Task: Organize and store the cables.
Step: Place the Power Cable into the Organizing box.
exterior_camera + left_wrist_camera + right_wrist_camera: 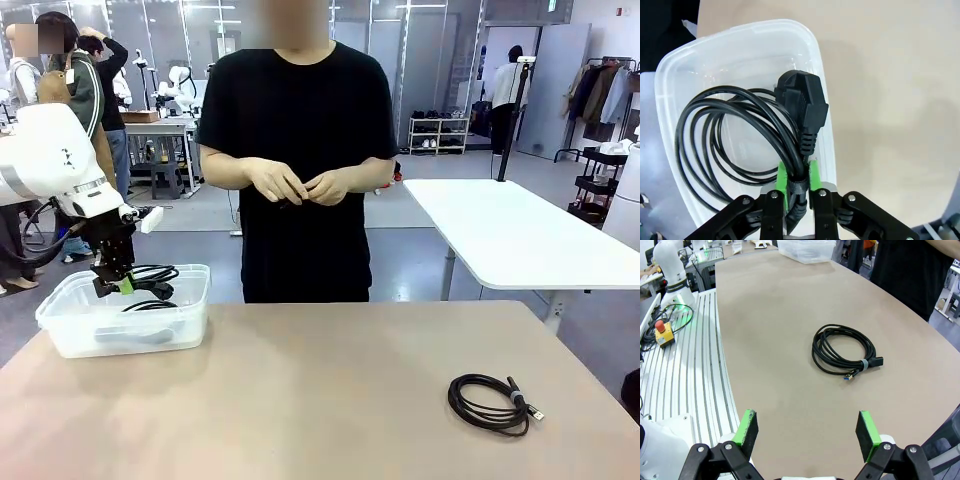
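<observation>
A black power cable [802, 100] wound in a coil hangs over the clear plastic container [740, 45], its plug pointing away from me. My left gripper [799, 172] is shut on this cable at its strap, with a green pad on each side. In the front view the left gripper [118, 287] holds the cable [150, 272] at rim height over the container [60, 310], at the table's far left. A second coiled cable [452, 395] with a metal connector lies on the table at the near right. My right gripper [807, 432] is open and hangs well short of that cable [864, 364].
A person in a black shirt stands at the far edge with both hands [300, 185] together at waist height. A white table [520, 230] stands behind at the right. A red emergency stop button [661, 327] sits on the ribbed metal base beside the table.
</observation>
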Action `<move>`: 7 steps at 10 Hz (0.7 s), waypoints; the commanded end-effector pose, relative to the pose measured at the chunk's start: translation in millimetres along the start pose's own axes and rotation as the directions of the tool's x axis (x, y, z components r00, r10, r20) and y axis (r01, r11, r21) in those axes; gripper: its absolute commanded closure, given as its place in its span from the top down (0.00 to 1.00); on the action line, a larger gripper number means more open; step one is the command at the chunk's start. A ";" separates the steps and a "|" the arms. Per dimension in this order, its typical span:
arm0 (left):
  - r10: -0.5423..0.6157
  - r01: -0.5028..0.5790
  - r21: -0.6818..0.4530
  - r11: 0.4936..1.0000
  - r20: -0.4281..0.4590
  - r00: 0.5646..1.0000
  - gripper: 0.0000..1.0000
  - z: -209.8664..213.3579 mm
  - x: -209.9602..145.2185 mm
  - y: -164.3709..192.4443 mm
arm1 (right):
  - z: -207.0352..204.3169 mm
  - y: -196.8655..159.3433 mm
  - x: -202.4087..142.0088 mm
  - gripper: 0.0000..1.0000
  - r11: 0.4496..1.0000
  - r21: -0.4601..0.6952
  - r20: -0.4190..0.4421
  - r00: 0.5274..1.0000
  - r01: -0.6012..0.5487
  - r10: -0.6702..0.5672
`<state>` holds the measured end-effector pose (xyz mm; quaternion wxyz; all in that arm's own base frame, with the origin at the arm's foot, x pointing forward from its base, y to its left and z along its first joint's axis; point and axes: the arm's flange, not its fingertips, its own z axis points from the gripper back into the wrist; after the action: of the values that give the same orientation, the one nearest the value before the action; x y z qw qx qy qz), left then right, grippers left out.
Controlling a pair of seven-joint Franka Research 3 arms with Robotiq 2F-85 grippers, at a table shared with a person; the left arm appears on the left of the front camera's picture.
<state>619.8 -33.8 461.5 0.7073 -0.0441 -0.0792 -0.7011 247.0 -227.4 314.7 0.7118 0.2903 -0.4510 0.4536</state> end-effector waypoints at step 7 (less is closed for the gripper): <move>0.057 -0.058 -0.020 0.998 -0.041 0.998 1.00 13.2 2.9 7.2 | 0.8 0.0 2.6 1.00 1.000 -0.006 0.012 1.000 -0.002 0.002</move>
<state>621.6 -33.2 469.9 0.7188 -0.0372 -0.0722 -0.6905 247.0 -227.4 314.7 0.7118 0.2903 -0.4510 0.4536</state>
